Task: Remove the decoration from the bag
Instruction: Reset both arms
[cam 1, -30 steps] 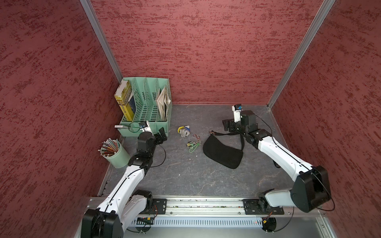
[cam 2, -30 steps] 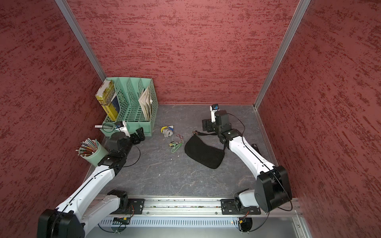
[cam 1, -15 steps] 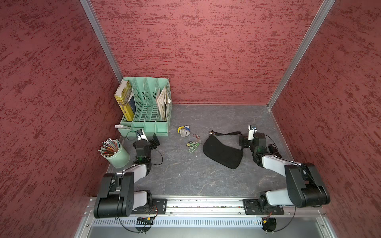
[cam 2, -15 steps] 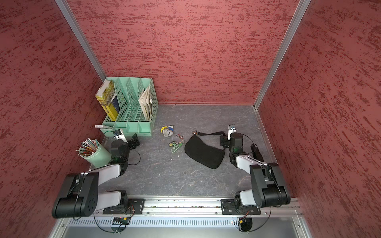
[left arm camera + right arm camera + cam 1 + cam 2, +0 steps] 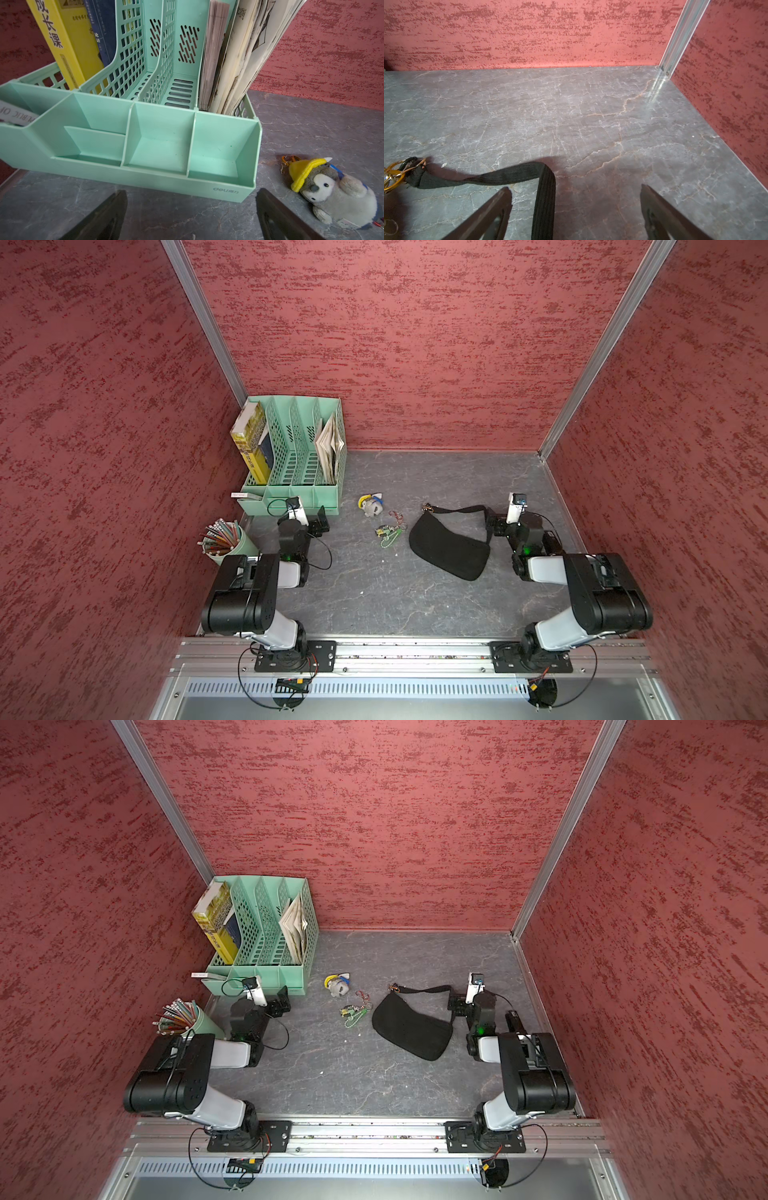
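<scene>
The black half-moon bag (image 5: 446,543) (image 5: 409,1025) lies flat on the grey table, its strap (image 5: 457,510) looping toward my right gripper (image 5: 494,524) (image 5: 457,1004). In the right wrist view the strap (image 5: 544,187) runs on the table between the open fingers of that gripper (image 5: 576,189), and gold rings (image 5: 392,176) sit at its end. A penguin plush decoration (image 5: 371,504) (image 5: 332,191) with a yellow hat and a green bead charm (image 5: 388,531) lie left of the bag, apart from it. My left gripper (image 5: 318,522) (image 5: 191,193) is open and empty before the green organiser.
A mint-green desk organiser (image 5: 291,489) (image 5: 145,182) with books and papers stands at the back left. A green cup of pencils (image 5: 222,537) stands by the left wall. Red walls close in three sides, and both arms are folded low near the front rail (image 5: 395,651).
Both arms have drawn back toward the front rail and folded down. The right gripper left the strap's far end and now sits low beside the bag. Bag and decorations have not moved.
</scene>
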Controlling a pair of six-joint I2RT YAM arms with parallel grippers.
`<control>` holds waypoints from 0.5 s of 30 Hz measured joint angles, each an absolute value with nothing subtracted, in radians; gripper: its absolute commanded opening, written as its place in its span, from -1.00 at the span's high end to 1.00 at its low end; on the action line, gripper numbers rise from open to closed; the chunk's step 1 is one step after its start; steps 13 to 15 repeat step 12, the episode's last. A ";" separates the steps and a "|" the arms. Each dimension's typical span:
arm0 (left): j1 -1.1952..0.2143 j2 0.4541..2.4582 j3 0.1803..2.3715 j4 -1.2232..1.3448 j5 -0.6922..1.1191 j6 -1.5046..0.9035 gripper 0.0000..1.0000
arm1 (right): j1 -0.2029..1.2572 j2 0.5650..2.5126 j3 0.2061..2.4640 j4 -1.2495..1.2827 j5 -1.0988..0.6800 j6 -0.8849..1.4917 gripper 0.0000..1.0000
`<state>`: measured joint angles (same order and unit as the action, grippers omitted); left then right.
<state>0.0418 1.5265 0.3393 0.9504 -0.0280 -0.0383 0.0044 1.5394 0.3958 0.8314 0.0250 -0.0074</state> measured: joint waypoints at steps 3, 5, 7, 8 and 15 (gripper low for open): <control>0.036 1.526 0.360 0.939 -0.023 -0.028 -0.99 | 0.004 1.539 0.396 0.841 0.023 -0.007 -0.97; 0.034 1.526 0.361 0.932 -0.022 -0.024 -0.99 | 0.004 1.539 0.396 0.843 0.022 -0.007 -0.97; 0.033 1.526 0.361 0.922 -0.022 -0.020 -0.99 | 0.004 1.539 0.396 0.844 0.022 -0.007 -0.97; 0.033 1.526 0.361 0.918 -0.021 -0.020 -0.99 | 0.004 1.539 0.396 0.844 0.022 -0.007 -0.97; 0.033 1.526 0.361 0.909 -0.020 -0.017 -0.99 | 0.004 1.539 0.396 0.844 0.022 -0.007 -0.97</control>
